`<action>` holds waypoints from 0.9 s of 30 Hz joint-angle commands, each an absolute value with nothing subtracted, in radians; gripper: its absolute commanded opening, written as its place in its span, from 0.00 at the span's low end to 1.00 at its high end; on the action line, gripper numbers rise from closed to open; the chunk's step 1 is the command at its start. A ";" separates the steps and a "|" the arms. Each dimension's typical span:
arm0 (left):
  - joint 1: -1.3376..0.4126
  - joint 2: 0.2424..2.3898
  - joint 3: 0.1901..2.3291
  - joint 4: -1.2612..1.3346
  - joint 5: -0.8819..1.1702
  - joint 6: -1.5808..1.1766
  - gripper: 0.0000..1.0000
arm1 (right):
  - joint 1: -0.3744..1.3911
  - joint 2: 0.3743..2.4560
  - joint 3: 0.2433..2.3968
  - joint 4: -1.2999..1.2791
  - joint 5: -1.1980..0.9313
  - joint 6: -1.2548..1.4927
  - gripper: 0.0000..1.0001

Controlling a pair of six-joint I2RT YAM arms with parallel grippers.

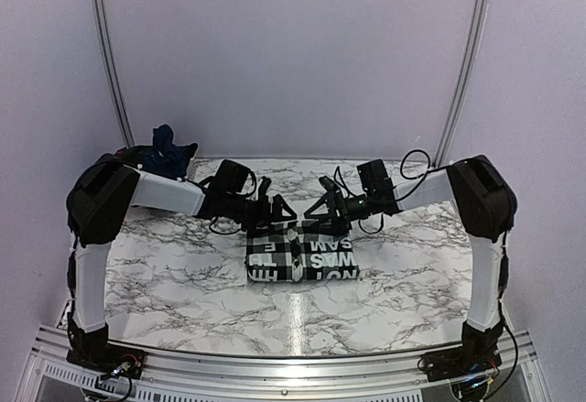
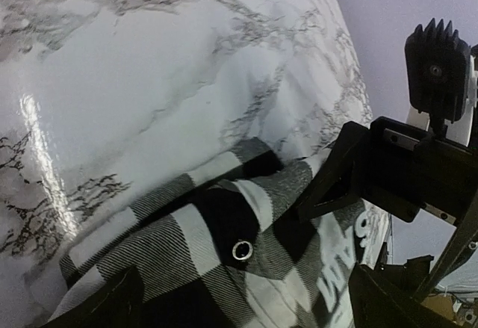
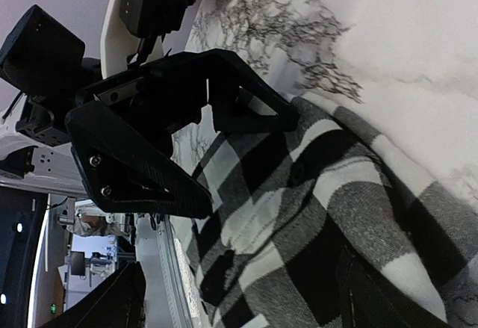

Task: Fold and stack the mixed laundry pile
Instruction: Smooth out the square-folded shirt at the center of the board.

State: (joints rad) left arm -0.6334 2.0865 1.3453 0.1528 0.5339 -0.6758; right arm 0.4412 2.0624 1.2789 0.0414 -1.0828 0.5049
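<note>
Black-and-white check shirt (image 1: 302, 257), folded flat, white block lettering, "WAS", "SAM" legible.

Folded check shirt (image 1: 302, 262) centre; left fingers (image 1: 282, 210), right fingers (image 1: 317, 208) spread over its far edge; navy T-shirt (image 1: 167, 150) back-left

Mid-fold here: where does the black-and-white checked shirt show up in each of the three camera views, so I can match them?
Top external: the black-and-white checked shirt lies folded at the centre of the picture.
Left wrist: it fills the lower middle, reaching the bottom edge.
Right wrist: it fills the lower right.
Shared landmark: the marble table top under it, seen at upper left in the left wrist view and upper right in the right wrist view.
</note>
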 commanded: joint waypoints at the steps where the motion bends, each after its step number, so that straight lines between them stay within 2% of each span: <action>1: -0.593 2.179 1.387 0.212 0.541 -0.719 0.99 | 0.359 2.178 1.260 0.224 -1.116 0.601 0.84; 6: -0.552 2.163 1.350 0.211 0.530 -0.713 0.99 | 0.322 2.207 1.274 0.192 -1.123 0.595 0.81; 12: -0.586 1.913 1.238 0.160 0.547 -0.647 0.99 | 0.362 1.957 1.226 0.186 -1.137 0.665 0.84; 16: -0.689 1.814 1.173 0.166 0.573 -0.676 0.99 | 0.432 1.830 1.142 0.158 -1.126 0.679 0.85; 22: -0.797 1.853 1.161 0.215 0.580 -0.734 0.99 | 0.482 1.788 0.927 0.400 -1.138 0.850 0.85; 27: -0.774 1.944 1.007 0.475 0.612 -0.896 0.99 | 0.457 1.953 0.815 0.647 -1.172 0.943 0.85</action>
